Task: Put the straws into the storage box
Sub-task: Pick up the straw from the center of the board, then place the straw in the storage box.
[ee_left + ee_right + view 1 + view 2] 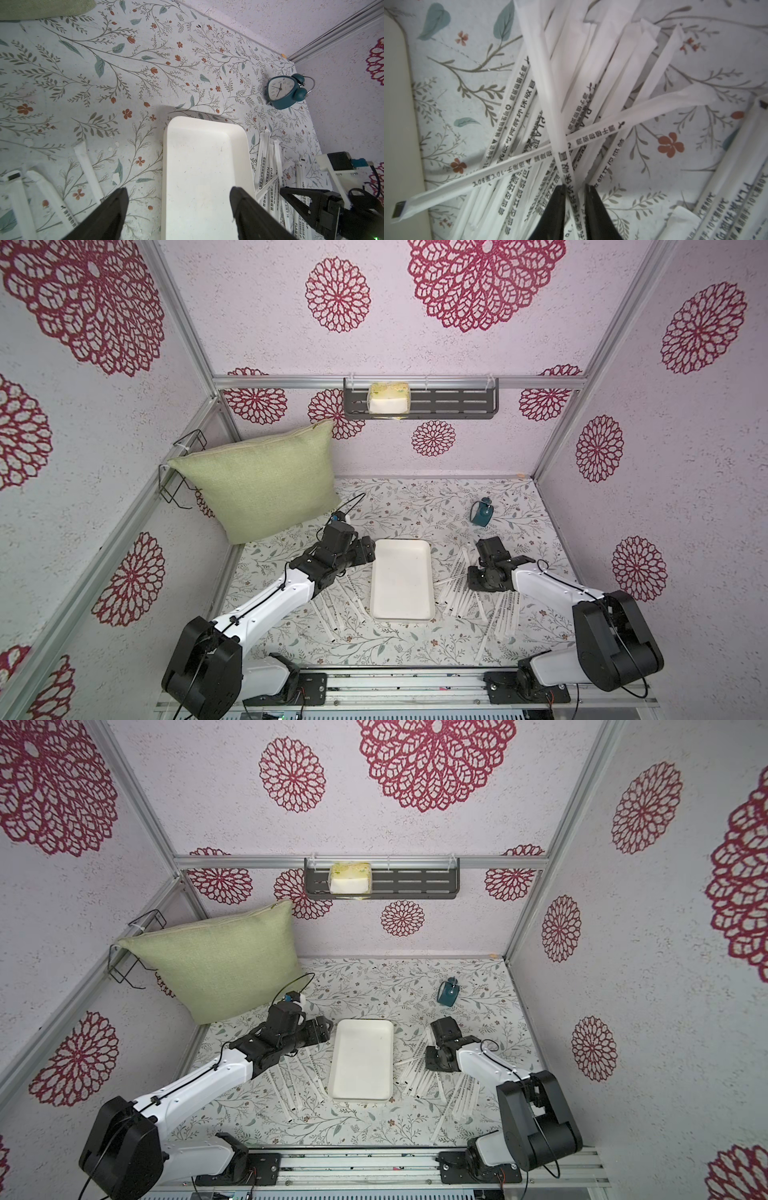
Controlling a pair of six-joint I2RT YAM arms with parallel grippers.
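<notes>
Two loose groups of straws [461, 597] lie on the floral table [395, 647], one on each side of the storage box [401, 585], all outside it. The left group [336, 610] lies partly under the left arm.

Right gripper [574, 187]: low over the right group, jaws part open, not yet closed on the one straw [546, 89] that runs out between them. A crossing straw [591, 133] lies over the pile, its dark tip at the box's rim.

Left gripper [178, 193]: jaws spread wide, nothing between them, straddling the box's left rim near its far end.

Beyond, a teal alarm clock [482, 512] stands well apart from the box. A green pillow [262, 481] leans in the far-left corner. A dark slotted shelf [457, 404] on the back wall carries a yellow-and-white block [388, 400].
</notes>
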